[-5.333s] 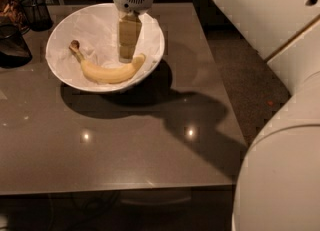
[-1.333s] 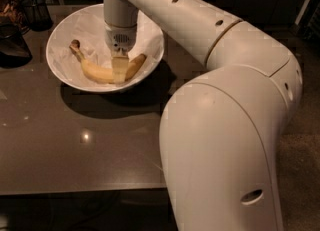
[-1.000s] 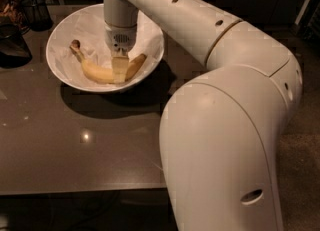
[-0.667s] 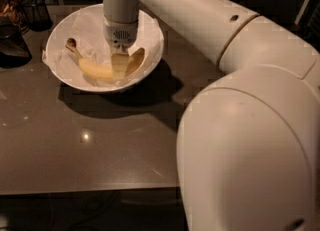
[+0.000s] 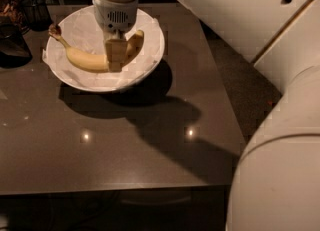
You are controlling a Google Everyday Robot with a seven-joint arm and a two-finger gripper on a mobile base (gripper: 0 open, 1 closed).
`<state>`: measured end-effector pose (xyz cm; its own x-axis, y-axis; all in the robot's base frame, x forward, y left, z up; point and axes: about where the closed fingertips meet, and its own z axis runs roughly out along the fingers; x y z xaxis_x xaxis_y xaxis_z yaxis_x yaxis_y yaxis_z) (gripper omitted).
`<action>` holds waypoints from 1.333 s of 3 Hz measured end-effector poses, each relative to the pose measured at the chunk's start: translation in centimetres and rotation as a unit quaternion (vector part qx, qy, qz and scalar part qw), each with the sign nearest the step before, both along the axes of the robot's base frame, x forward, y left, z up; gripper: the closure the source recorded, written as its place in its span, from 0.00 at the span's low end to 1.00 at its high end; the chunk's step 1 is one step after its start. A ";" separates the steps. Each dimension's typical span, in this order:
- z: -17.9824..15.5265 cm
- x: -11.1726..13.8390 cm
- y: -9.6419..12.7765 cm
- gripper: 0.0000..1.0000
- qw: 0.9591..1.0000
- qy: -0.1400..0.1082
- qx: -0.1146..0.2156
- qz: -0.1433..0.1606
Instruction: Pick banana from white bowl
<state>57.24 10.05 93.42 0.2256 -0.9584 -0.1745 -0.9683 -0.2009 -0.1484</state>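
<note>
Robot arm (image 5: 240, 20), white, fills the top & right of the pic; its lower casing bulks up in the bottom-right corner. It reaches in from the right to the bowl at upper left.

Table (image 5: 100, 150): dark grey-brown, glossy top, takes up most of the rest. Two small light glints on it, and the arm's shadow (image 5: 165, 120) runs from under the bowl toward the right.

White bowl (image 5: 145, 67) sits on the table's far left part. Wide, round, w/ crumpled white paper lining (image 5: 82, 30) inside.

Banana (image 5: 85, 61): pale yellow, curved like a shallow U, within the bowl's outline. Dark stem tip points to the upper left, near the rim; the other end rises on the right side. Can't tell if its underside touches the paper or hangs just clear of it.

Gripper (image 5: 115, 64) points straight down over the bowl's middle, under the round wrist w/ a small vent grille. Jaws are clamped on the banana's mid-section: the near finger crosses in front of the fruit, the other is hidden behind it.

Wire-mesh cup (image 5: 36, 12), dark, stands upright near the bowl's upper-left side, apart from it. Below it, at the left edge, a dark object (image 5: 12, 50); can't make out what it is.
</note>
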 end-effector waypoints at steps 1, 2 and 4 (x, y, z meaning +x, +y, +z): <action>2.2 -3.2 -0.3 1.00 0.999 -0.010 0.026 0.021; 3.2 -7.3 -1.6 1.00 0.998 -0.013 0.056 0.025; 2.9 -7.4 -1.8 1.00 0.998 -0.011 0.055 0.022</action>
<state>49.81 8.27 96.35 0.2730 -0.9227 -0.2722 -0.9549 -0.2254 -0.1934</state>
